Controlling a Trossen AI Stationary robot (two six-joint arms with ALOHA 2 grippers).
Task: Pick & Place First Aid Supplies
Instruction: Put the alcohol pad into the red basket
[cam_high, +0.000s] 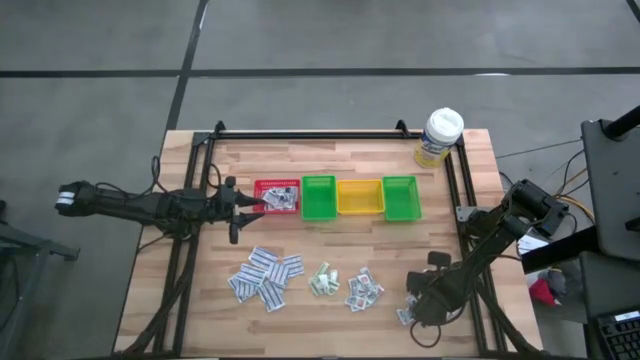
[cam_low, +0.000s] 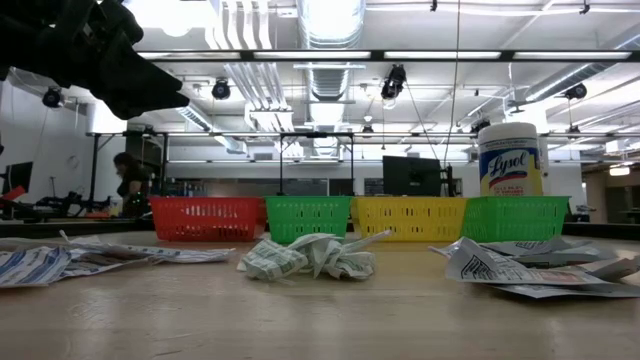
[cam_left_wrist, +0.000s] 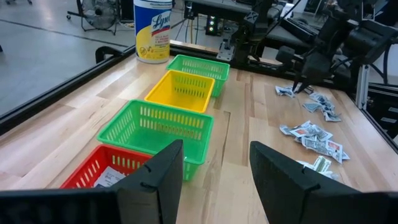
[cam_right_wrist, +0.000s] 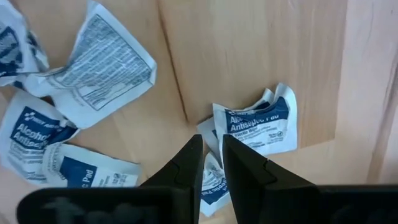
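White first aid packets (cam_high: 267, 277) lie scattered on the wooden surface (cam_high: 330, 325) on the side of the bin row away from the bottle, in loose clusters: strip-shaped ones in front of the red bin (cam_high: 277, 197), crumpled green-printed ones (cam_high: 323, 280) in front of the green bin (cam_high: 319, 198), blue-printed squarish ones (cam_high: 364, 290) further along. A few packets already sit inside the red bin. My right gripper (cam_right_wrist: 211, 163) hangs low over a small group of antiseptic pad packets (cam_right_wrist: 258, 124) beyond the far green bin (cam_high: 400, 198), its jaws nearly together with a packet edge between the tips; I cannot tell whether they grip it. My left gripper (cam_left_wrist: 214, 177) hovers at the red bin, jaws spread and holding nothing. The yellow bin (cam_high: 360, 197) sits between the two green ones, and the yellow-labelled bottle (cam_high: 440, 138) stands behind the row.
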